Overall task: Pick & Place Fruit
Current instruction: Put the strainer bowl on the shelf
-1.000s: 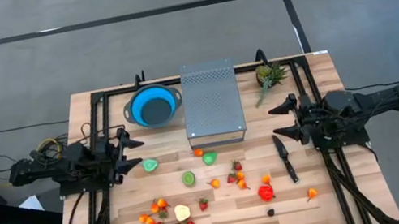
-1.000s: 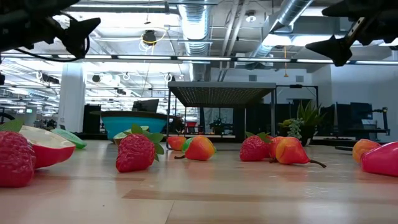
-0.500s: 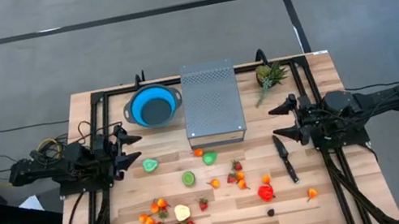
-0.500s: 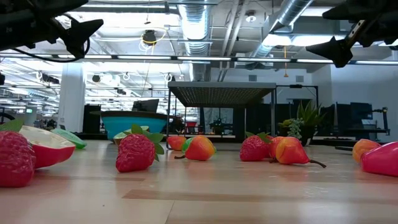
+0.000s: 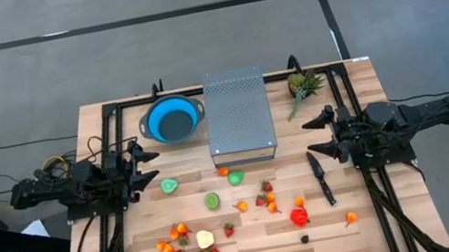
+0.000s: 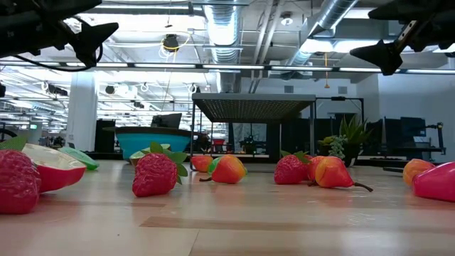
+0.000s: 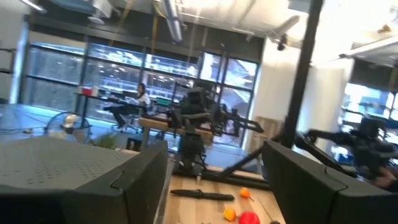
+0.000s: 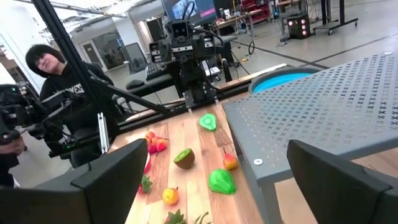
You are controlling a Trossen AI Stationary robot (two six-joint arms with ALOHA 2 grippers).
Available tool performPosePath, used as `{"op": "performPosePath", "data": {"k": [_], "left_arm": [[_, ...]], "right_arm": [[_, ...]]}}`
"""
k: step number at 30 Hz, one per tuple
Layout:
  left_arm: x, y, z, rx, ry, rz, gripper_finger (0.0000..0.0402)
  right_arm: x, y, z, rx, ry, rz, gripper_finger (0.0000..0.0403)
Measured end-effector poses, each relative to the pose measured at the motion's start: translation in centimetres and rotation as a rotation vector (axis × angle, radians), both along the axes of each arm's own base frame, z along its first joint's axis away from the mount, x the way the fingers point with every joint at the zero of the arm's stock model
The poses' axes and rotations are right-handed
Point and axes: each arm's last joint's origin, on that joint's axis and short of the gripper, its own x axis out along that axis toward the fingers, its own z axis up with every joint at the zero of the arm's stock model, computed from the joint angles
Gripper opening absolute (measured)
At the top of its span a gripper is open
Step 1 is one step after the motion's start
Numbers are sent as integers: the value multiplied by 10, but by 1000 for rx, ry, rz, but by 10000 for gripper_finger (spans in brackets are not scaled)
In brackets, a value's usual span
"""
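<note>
Nothing on the table has moved since before; I keep left gripper (image 5: 147,168) and right gripper (image 5: 319,134) spread, empty. Strawberries (image 5: 264,195) look light, slick; I'd pinch mid-body.

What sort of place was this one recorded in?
Probably a robotics lab in an open-plan industrial workspace: exposed ceiling ducts, rows of desks with monitors behind the wooden table, and a person standing beside the rig.
</note>
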Motion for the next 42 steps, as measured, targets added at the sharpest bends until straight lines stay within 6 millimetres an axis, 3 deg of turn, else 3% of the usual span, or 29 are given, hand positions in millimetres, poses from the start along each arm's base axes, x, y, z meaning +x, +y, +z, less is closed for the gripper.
{"op": "performPosePath", "data": {"k": [6, 12, 19, 30, 42], "left_arm": [[-2, 2, 4, -161, -58, 6, 254], [6, 1, 11, -166, 8, 12, 249], [29, 1, 26, -120, 160, 102, 216], [73, -1, 67, 31, 318, 195, 167], [86, 3, 63, 25, 697, 381, 124]], "right_arm": [[0, 2, 1, -57, -4, 11, 327], [0, 4, 5, -99, -44, 28, 297], [0, 5, 5, -105, -43, 39, 292], [0, 5, 3, -106, -28, 40, 292], [-1, 5, -2, -113, 21, 43, 292]]}}
